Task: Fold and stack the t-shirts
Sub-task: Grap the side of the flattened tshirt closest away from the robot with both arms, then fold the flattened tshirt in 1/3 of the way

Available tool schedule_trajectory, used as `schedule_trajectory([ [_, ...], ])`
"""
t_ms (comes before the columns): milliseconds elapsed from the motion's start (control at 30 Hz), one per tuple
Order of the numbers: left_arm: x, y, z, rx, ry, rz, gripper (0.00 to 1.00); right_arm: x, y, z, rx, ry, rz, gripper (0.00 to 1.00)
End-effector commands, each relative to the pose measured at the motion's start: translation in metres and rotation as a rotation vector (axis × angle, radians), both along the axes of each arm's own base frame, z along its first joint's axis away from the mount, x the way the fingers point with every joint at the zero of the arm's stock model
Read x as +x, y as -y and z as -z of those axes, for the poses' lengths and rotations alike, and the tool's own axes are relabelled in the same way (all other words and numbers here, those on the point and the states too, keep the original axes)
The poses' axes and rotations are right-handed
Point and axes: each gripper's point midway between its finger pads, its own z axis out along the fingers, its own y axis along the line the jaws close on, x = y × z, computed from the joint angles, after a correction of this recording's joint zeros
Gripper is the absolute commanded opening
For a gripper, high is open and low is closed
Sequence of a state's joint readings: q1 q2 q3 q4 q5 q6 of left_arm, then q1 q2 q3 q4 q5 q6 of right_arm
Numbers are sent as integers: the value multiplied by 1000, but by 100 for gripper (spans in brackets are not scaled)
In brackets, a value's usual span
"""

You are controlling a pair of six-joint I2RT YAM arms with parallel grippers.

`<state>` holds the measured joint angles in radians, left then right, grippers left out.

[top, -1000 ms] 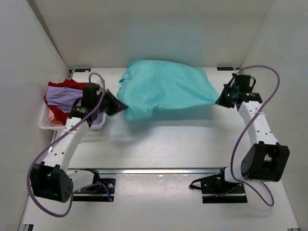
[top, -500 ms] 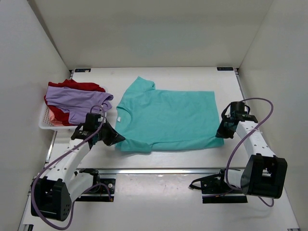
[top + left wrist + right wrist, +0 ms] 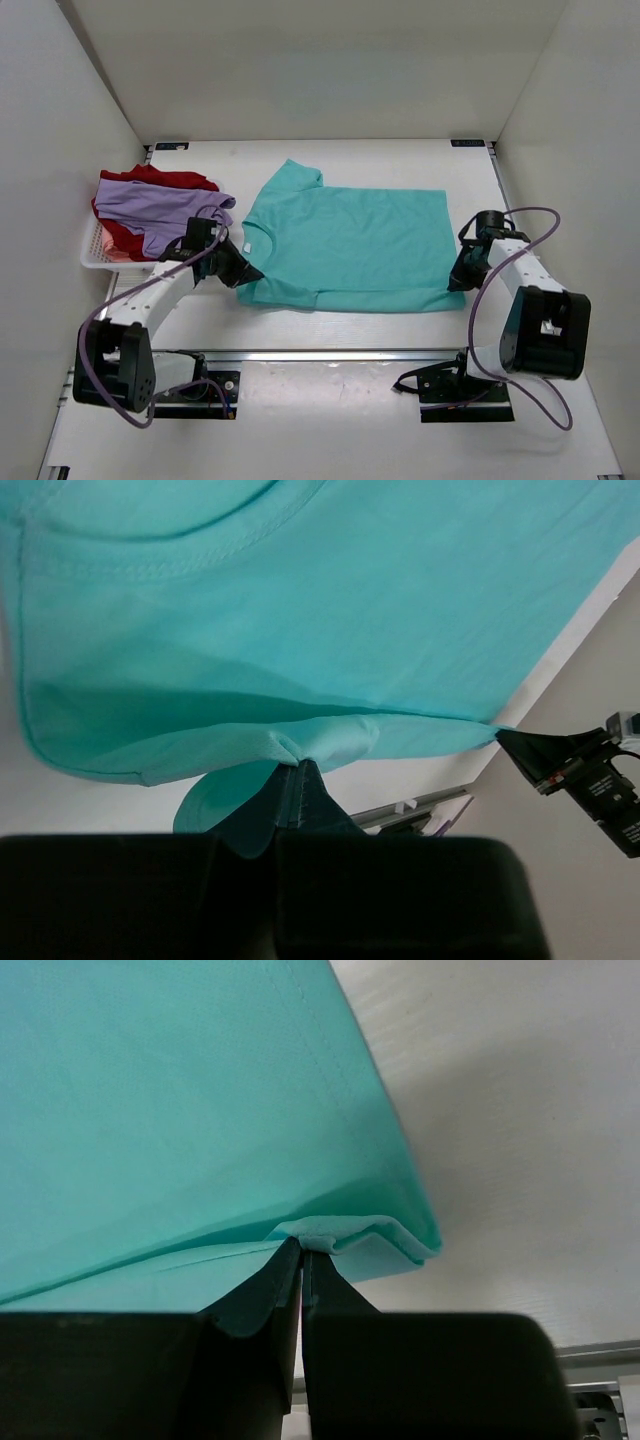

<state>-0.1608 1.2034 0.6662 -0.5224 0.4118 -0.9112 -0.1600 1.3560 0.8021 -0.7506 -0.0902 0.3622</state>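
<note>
Top external: teal t-shirt point(image 3: 350, 240) was seen flat on counter point(image 3: 330, 325), long axis left-right, extending away from both arms; near corners were clamped by left end effector point(image 3: 243, 274) and right end effector point(image 3: 457, 280).

A second ago I held the teal t-shirt point(image 3: 350, 245) up off the worktop point(image 3: 330, 330), billowing toward the far side. Now it lies spread flat, collar to the left and hem to the right. My left fingers point(image 3: 243, 272) have come nearer and lower, from beside the white basket point(image 3: 92, 262) to the shirt's near left corner. My right fingers point(image 3: 458, 279) have dropped nearer too, to its near right corner, with that arm folded tighter.
</note>
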Motion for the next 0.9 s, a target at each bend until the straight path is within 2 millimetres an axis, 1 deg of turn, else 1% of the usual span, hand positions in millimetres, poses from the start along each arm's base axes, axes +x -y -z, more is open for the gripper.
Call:
schedule_trajectory([
  [0,28,6,-23,-32,83,-3,0,34,9,-15,-23,79,-6,0],
  [33,33,5,-25,-28,86,-3,0,36,9,-12,-17,68,-6,0],
  [67,36,5,-22,-25,73,-8,0,42,10,-16,-16,77,0,0],
  [100,41,6,-26,-24,85,-7,0,48,11,-18,-19,83,-3,0],
  [167,48,3,-21,-9,70,-8,0,56,13,-18,-18,78,-3,0],
  [200,52,6,-25,-14,79,-8,0,60,13,-19,-17,74,-6,0],
  [233,56,5,-24,-16,73,-15,0,61,13,-18,-5,70,-2,0],
  [333,65,6,-22,-8,69,-14,0,76,15,-21,-3,82,-3,0],
  [367,68,5,-20,-6,64,-16,0,77,14,-16,2,66,-4,0],
  [400,72,3,-19,-7,60,-24,0,80,15,-19,0,72,-4,0],
  [433,75,5,-22,-6,72,-16,0,79,13,-16,6,59,-7,1],
  [467,77,4,-19,-4,64,-20,0,83,15,-16,7,64,-8,0],
  [533,86,4,-21,-2,71,-23,0,87,15,-15,7,63,-7,1],
  [567,92,1,-22,3,73,-30,0,85,15,-11,14,48,-6,0],
  [600,91,4,-19,-4,64,-18,0,89,16,-12,15,56,-7,0],
  [700,104,4,-22,-1,83,-21,0,90,17,-9,19,46,-3,0],
  [733,107,5,-21,-7,80,-19,2,91,16,-9,17,49,-6,0],
  [767,109,6,-24,-14,91,-13,10,92,19,-10,19,50,9,0],
  [800,110,6,-22,-16,84,-7,16,90,20,-8,16,33,19,6],
  [833,112,6,-21,-21,81,-11,30,91,20,-10,4,39,16,19],
  [867,115,5,-23,-29,82,-18,46,88,22,-10,-1,25,34,24],
])
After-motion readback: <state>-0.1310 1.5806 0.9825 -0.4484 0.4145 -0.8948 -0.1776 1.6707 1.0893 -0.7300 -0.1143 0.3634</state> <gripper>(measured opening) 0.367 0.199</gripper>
